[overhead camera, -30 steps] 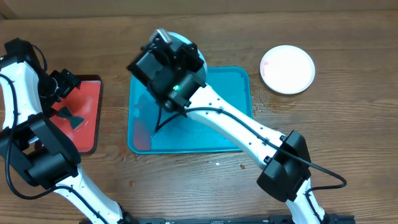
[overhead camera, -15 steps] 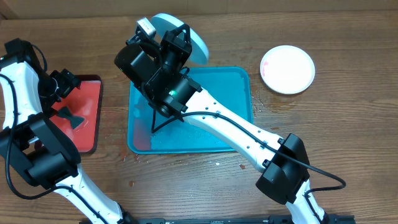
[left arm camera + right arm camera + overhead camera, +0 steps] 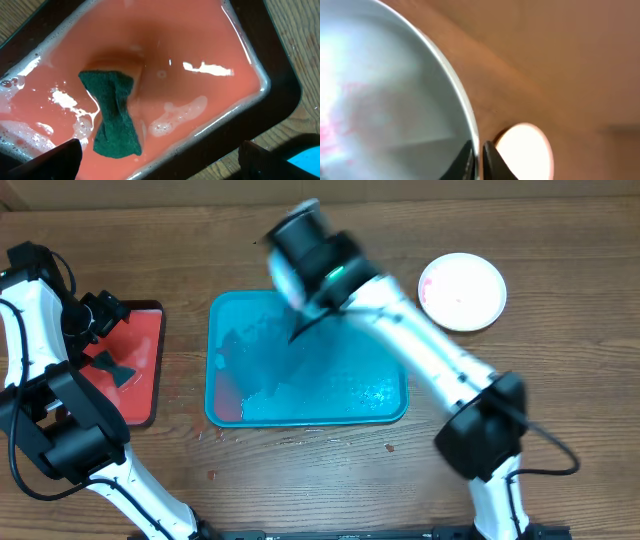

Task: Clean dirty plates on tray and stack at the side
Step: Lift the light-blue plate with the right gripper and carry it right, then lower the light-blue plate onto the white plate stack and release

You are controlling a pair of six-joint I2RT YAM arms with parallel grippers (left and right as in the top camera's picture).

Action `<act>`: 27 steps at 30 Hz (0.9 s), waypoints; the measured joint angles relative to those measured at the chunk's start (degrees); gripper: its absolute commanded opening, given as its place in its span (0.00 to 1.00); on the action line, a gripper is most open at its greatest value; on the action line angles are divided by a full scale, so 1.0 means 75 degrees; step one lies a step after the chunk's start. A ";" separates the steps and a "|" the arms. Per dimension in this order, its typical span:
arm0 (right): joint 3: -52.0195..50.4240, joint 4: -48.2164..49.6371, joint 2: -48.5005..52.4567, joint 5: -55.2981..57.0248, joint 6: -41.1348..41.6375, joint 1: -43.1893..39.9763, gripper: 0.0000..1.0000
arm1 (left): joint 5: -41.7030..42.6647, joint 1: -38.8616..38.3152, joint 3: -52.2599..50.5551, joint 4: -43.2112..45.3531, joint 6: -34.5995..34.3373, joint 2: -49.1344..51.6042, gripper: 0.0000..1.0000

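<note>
My right gripper [image 3: 479, 156] is shut on the rim of the light blue plate [image 3: 385, 100], which has faint red smears and is held in the air. In the overhead view the right wrist [image 3: 305, 250] is blurred above the back edge of the teal tray [image 3: 225, 405]. The tray holds only wet residue. The white plate [image 3: 462, 290] lies on the table to the right, with red smears at its left rim; it also shows in the right wrist view [image 3: 525, 152]. My left gripper [image 3: 160, 167] is open over the red tray. The yellow-green plate is out of view.
The red tray [image 3: 150, 395] with dark rim sits at the left, filled with pink soapy water [image 3: 200, 45]. A dark green sponge [image 3: 112, 112] lies in it, also seen from overhead [image 3: 106, 366]. Small crumbs lie on the wood in front of the teal tray.
My right arm has swung from the teal tray's back-left corner toward the right, carrying the light blue plate. The tray is now uncovered. The left arm has not moved.
</note>
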 measured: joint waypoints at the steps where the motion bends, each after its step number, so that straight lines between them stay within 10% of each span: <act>1: 0.0000 -0.0154 -0.0035 -0.0685 0.0262 -0.0472 0.04 | 0.0003 0.0000 0.0000 0.0003 0.0000 0.0000 1.00; 17: -0.2174 -0.0175 -0.0073 -0.8696 0.1364 -0.6910 0.05 | 0.0003 0.0000 0.0000 0.0003 0.0000 0.0000 1.00; 24: -0.2509 0.0615 -0.0073 -0.9774 0.1370 -0.6481 0.59 | 0.0006 0.0000 0.0000 0.0000 0.0000 0.0000 1.00; 27: -0.2515 0.1052 -0.0073 -0.9742 0.1580 -0.5977 0.56 | 0.0006 0.0000 0.0000 0.0000 0.0000 0.0000 1.00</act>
